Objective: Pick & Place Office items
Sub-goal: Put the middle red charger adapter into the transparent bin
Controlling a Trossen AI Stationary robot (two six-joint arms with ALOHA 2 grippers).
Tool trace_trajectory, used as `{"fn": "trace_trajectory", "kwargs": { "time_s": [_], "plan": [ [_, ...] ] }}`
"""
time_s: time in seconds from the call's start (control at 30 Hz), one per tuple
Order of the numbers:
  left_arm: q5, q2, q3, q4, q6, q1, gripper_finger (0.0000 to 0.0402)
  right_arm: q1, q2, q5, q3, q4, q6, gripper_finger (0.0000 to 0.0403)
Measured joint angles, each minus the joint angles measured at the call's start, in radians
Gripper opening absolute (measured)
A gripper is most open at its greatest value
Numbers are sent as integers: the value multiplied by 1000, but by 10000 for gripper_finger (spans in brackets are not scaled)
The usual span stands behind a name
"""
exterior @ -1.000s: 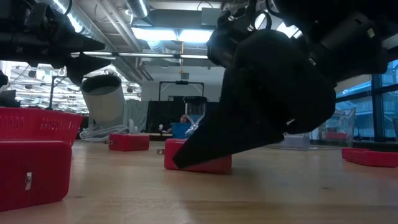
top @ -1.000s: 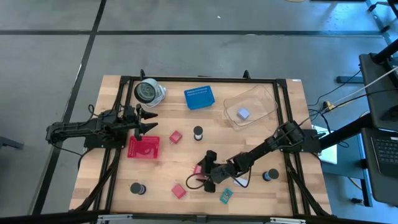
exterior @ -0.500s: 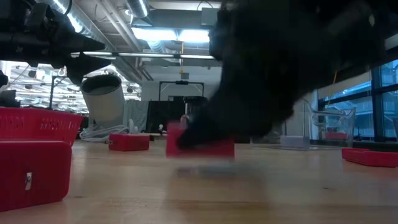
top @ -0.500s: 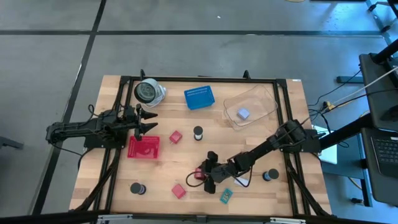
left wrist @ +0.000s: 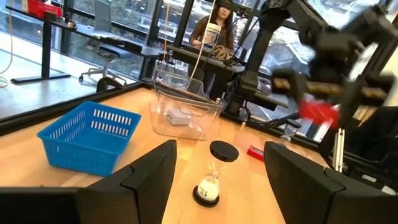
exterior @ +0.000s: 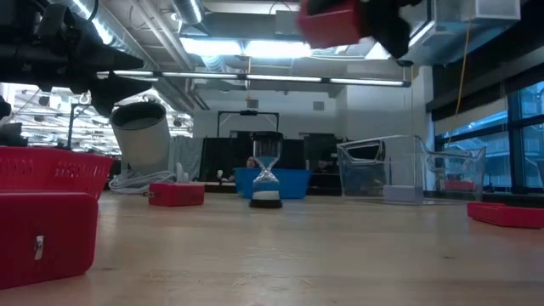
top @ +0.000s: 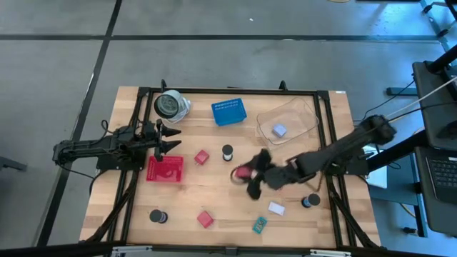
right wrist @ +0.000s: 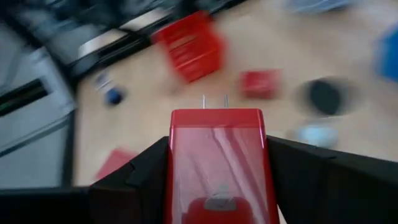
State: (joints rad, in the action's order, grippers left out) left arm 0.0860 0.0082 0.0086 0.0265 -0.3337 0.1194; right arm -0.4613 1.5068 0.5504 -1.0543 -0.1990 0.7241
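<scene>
Above the table point(top: 214, 203), right tool point(right wrist: 217, 186) grips red block point(right wrist: 217, 165).

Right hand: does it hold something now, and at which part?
Yes. The right hand holds a red block by its two sides, prongs pointing away. The left hand holds nothing.

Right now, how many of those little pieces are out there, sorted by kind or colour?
Red cubes on the table: 3
Red piece held by the right gripper: 1
Round spools: 3
White block: 1
Teal block: 1
Pale block in the clear tub: 1
Total: 10
</scene>
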Motion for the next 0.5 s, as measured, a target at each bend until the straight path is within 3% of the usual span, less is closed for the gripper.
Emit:
{"fn": "trace_trajectory", "kwargs": {
  "time_s": [0.2, 0.5],
  "plan": [
    [1, 0, 0, 0, -12, 0, 239, 63, -191, 185, 0, -421, 223, 212],
    [2, 0, 0, 0, -12, 0, 239, 260, -261, 160, 3, -954, 565, 212]
  ]
}}
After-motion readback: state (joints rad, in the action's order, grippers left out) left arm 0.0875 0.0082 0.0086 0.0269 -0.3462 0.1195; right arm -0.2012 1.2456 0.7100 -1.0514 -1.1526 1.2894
